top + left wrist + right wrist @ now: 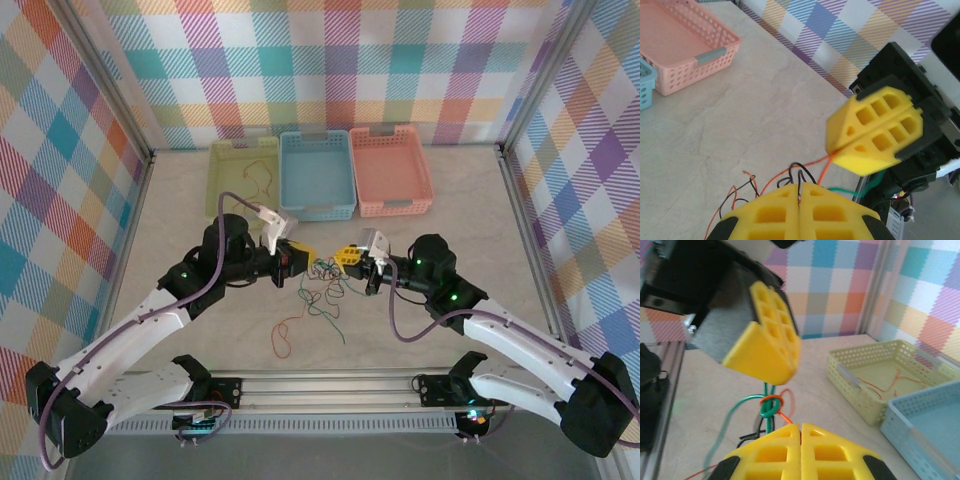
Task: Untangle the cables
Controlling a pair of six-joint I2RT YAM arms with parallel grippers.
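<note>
The cables (322,290) lie as a tangle of orange-red, black and green wires on the table between my two grippers. My left gripper (300,262) is shut, and in the left wrist view a black cable (799,176) runs into the seam of my left gripper (800,192). My right gripper (348,258) faces it closely and is shut on an orange cable (826,165). In the right wrist view that orange cable (785,416) enters my right gripper (801,426) and loops round a green cable knot (768,407).
Three baskets stand at the back: yellow-green (222,190) with an orange wire inside, blue (290,180), pink (420,175). An orange loop (283,338) trails toward the near rail (330,380). Checkered walls enclose the table.
</note>
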